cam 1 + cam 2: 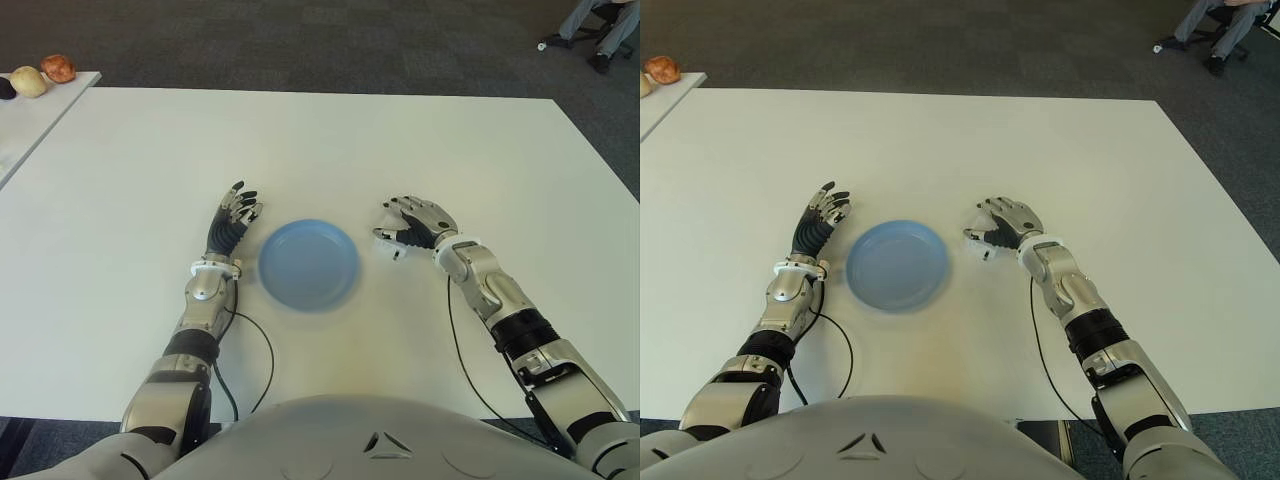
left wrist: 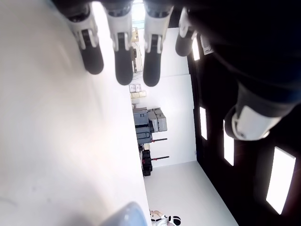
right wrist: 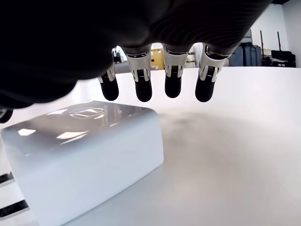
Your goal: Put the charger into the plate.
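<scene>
So the big white counter (image 1: 330, 140) has basically three things going on. In the middle, right in front of the robot, sits the blue plate (image 1: 308, 263), and there's nothing in it, so the main job isn't done yet.

The right robot hand (image 1: 412, 228) is just to the right of the plate, palm down, arched over the white charger (image 3: 89, 155). From the wrist cam you can see the fingers (image 3: 172, 75) hanging above the little white block with a gap under them; they're not wrapped around it. So I'd call that hand loosely open and holding nothing, with the charger lying on the counter underneath it, just beside the plate's right edge.

The left robot hand (image 1: 234, 222) shows just left of the plate, fingers stretched out straight, nothing in it, looks idle.

My read: it's at the reach stage. Closing on the charger, lifting it, carrying it the short hop over to the plate and letting go are all still to come.
</scene>
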